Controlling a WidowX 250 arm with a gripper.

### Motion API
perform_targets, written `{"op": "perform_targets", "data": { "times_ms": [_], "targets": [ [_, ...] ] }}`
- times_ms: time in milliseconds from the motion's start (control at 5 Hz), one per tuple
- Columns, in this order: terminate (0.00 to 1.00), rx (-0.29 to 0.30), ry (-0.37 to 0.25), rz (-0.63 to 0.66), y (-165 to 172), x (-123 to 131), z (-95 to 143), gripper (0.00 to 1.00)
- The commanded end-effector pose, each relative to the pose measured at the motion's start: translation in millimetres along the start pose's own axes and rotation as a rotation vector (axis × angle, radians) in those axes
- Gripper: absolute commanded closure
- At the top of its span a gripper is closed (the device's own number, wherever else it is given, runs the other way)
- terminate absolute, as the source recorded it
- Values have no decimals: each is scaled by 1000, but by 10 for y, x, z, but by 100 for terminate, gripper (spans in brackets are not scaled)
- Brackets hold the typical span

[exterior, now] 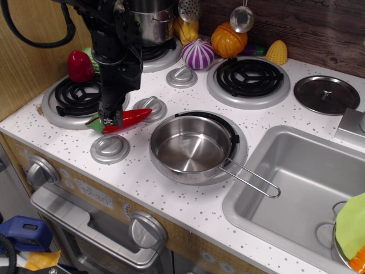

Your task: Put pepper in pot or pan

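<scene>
Observation view: the black robot arm descends from the top left; its gripper (110, 121) sits at the stem end of the pepper (130, 119), with the fingers at the green stem region; the exact contact is partly hidden by the gripper body, and whether the fingers are clamped on the pepper cannot be told; the pepper lies roughly level, its pointed red tip directed right toward the pan, at the right edge of the front-left burner (74, 98); whether it rests on the countertop (188, 211) or is raised just above it cannot be told; the pan (191, 149) sits on the front-centre burner, just right of the pepper and apart from it; the pan interior holds nothing; its wire handle (254, 180) extends to the lower right, toward the sink (296, 182); a taller steel pot (153, 20) stands on the rear-left burner, behind the arm; a flat steel lid (326, 94) lies at the far right of the countertop; a dark red toy (80, 65) stands at the left of the front-left burner; a purple-and-white striped toy vegetable (198, 54) and an orange toy vegetable (228, 39) lie near the back wall
</scene>
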State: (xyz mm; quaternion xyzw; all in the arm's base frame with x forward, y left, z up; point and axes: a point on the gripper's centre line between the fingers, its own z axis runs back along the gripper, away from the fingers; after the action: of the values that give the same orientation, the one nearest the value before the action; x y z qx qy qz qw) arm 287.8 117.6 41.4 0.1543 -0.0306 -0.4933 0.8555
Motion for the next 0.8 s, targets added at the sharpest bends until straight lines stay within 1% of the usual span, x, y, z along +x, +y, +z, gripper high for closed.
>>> {"op": "perform_targets", "data": {
  "times_ms": [0,200,600],
  "targets": [
    [0,0,0,0,0,0,0,0],
    [0,-1,-36,16,-2,-56,-161,0],
    [0,-11,-79,38,44,-128,-414,0]
  ]
}}
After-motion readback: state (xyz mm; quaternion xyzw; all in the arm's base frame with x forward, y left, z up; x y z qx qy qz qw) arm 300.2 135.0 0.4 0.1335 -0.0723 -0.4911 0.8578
